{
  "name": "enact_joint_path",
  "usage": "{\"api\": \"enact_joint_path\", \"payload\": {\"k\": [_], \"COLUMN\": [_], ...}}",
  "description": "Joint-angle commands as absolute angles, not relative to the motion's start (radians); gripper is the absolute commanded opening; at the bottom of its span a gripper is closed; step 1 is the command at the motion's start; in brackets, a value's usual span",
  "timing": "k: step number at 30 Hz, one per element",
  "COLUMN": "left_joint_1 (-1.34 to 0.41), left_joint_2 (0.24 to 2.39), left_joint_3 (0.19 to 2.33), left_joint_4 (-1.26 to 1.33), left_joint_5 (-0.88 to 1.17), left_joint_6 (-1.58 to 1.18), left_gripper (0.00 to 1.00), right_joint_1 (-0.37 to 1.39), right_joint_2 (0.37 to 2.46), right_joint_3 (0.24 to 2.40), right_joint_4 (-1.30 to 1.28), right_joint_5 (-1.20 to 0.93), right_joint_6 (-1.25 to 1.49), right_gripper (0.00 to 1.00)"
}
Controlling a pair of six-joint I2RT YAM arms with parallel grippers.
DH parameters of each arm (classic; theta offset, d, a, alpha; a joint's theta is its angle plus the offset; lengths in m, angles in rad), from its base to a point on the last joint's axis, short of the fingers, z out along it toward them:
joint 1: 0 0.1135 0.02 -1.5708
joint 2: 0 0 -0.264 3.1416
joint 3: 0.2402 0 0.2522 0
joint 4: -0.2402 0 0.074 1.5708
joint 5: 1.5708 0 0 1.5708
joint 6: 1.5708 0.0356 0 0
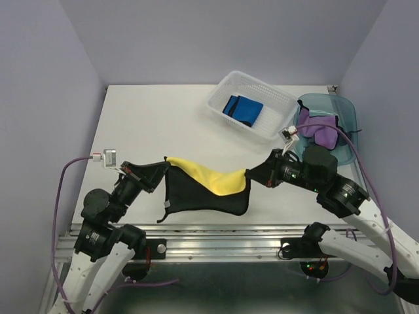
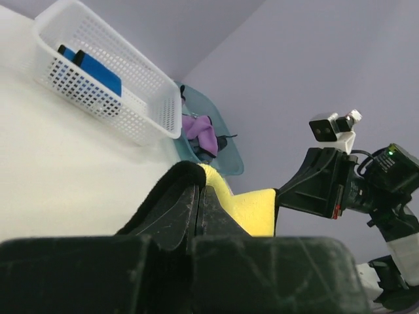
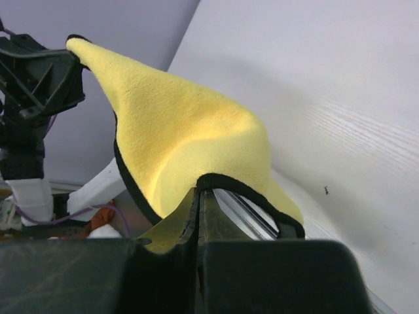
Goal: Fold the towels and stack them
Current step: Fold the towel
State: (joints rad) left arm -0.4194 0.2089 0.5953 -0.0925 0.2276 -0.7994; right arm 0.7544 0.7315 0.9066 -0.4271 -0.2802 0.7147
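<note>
Down in the lower middle of the top view, the yellow towel [image 1: 219, 182] is stretched between both arms above the counter [image 1: 150, 118]. The left fingers [image 1: 162, 169] are pinched closed on its left corner, and the right fingers [image 1: 251, 175] are pinched closed on its right corner. Each wrist view shows the black-edged hem clamped with no gap. The towel's dark underside sags below the yellow fold. At upper right, a blue towel [image 1: 242, 110] lies in the white basket [image 1: 220, 88], and a purple towel [image 1: 322, 133] sits in the teal bin [image 1: 349, 108] just beside it.
</note>
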Motion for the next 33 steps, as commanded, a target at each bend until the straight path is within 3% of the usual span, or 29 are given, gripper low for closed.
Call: {"api": "enact_joint_path", "payload": {"k": [1,5,11,16,33], "left_joint_1": [-0.422,-0.422,-0.422,-0.422,-0.446], "left_joint_2": [0.322,0.532,0.88,1.035,1.049], "left_joint_3": [0.531,0.463,0.514,0.577,0.368], "left_joint_4": [-0.066,0.101,0.205,0.23,0.334], "left_joint_5": [0.177,0.144,0.066,0.041,0.121], "left_joint_6": [-0.825,-0.838,-0.796,-0.765,-0.813], "left_gripper": [0.0,0.0,0.0,0.0,0.0], "right_joint_1": [0.759,0.741,0.513,0.466,0.38], "right_joint_2": [0.802,0.931,1.133,1.261,1.377], "right_joint_3": [0.894,0.89,0.845,0.905,0.902], "right_joint_4": [-0.445,-0.427,-0.23,-0.196,-0.267], "right_joint_5": [-0.073,0.08,-0.099,-0.121,-0.166], "right_joint_6": [0.706,0.686,0.689,0.646,0.58], "right_gripper": [0.01,0.01,0.01,0.01,0.01]}}
